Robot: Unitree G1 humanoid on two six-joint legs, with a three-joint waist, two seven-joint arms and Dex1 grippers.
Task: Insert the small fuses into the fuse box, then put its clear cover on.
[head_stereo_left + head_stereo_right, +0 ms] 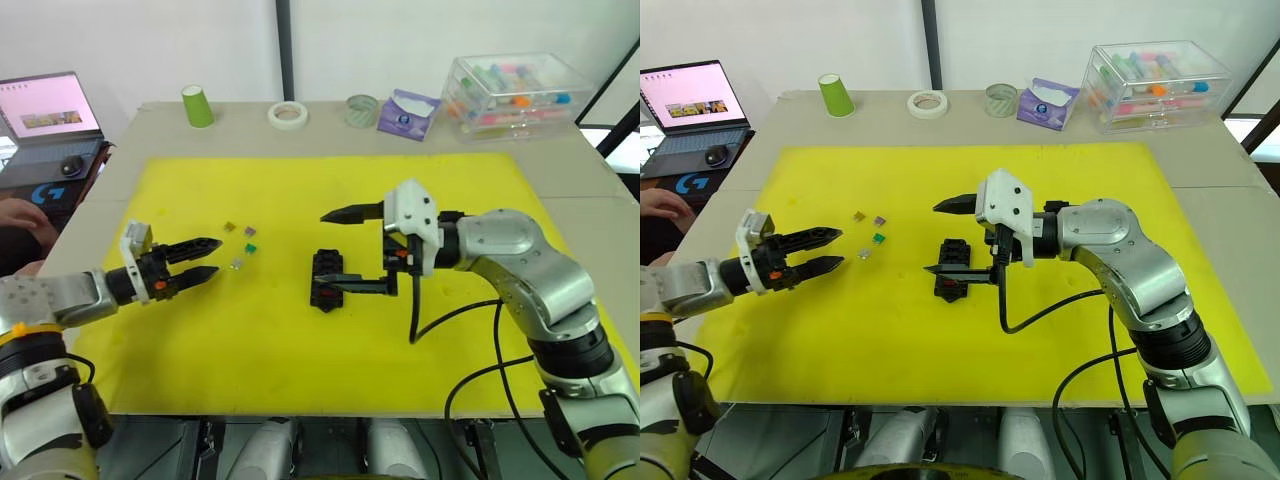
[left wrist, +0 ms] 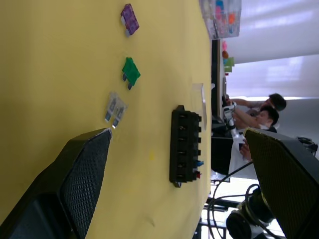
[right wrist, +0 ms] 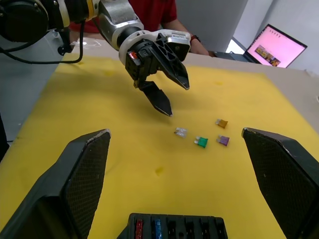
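On the yellow mat (image 1: 300, 330) that covers the table, the black fuse box (image 1: 327, 278) sits near the middle, and the right wrist view shows a red fuse (image 3: 139, 228) and a blue fuse (image 3: 157, 229) already seated in its slots. Over the box hangs the right gripper (image 1: 342, 250), its two black fingers spread wide apart and holding nothing, one fingertip high above the box and the other just as high, on the far side. Left of the box lie four loose fuses close together: an amber fuse (image 1: 229, 227), a purple fuse (image 1: 250, 231), a green fuse (image 1: 251, 247) and a grey fuse (image 1: 237, 263). Just left of them hovers the left gripper (image 1: 205, 258), its fingers wide open and empty, tips pointing toward the grey fuse. A clear cover (image 2: 199, 97) stands on the mat just beyond the box in the left wrist view. Along the far edge of the table are a green cup (image 1: 198, 106), a tape roll (image 1: 288, 115) and a clear storage case (image 1: 515, 90). A laptop (image 1: 45, 108) sits at the far left
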